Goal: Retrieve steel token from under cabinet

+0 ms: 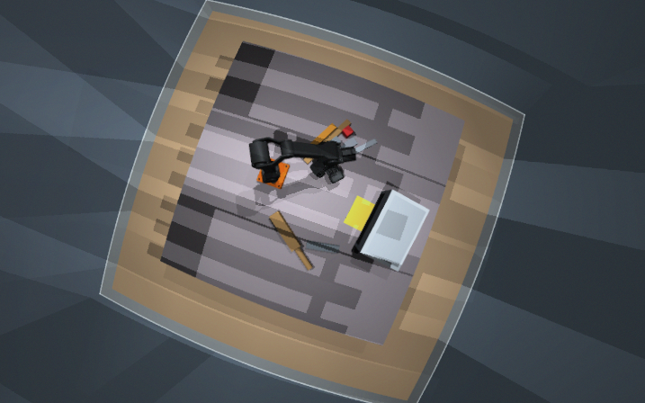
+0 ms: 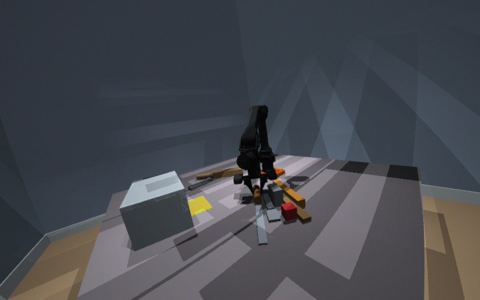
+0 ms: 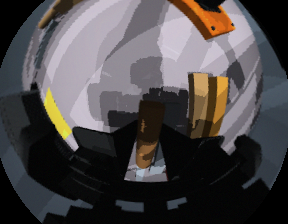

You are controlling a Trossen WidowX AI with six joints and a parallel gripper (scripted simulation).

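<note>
My gripper (image 1: 348, 153) (image 2: 256, 188) (image 3: 148, 123) is shut on the brown handle (image 2: 258, 195) (image 3: 151, 122) of a tool with a long flat grey blade (image 1: 367, 145) (image 2: 261, 228). The blade points away from the arm's base, beside the cluster of blocks; whether it touches the table is unclear. The pale cabinet (image 1: 410, 222) (image 2: 159, 221) stands well to one side of the gripper. The yellow marked area (image 1: 358, 213) (image 2: 199, 205) (image 3: 56, 116) lies in front of it. The steel token is not visible; the vent slots cannot be made out.
Close beside the held tool are a red cube (image 1: 347, 131) (image 2: 288, 211), an orange bar (image 1: 325, 135) (image 2: 290, 193), a brown bar (image 2: 304, 216), a grey block (image 2: 276, 195) and a flat grey piece (image 2: 272, 215). A wooden paddle (image 1: 285, 231) and a thin grey bar (image 1: 322, 246) lie across the table.
</note>
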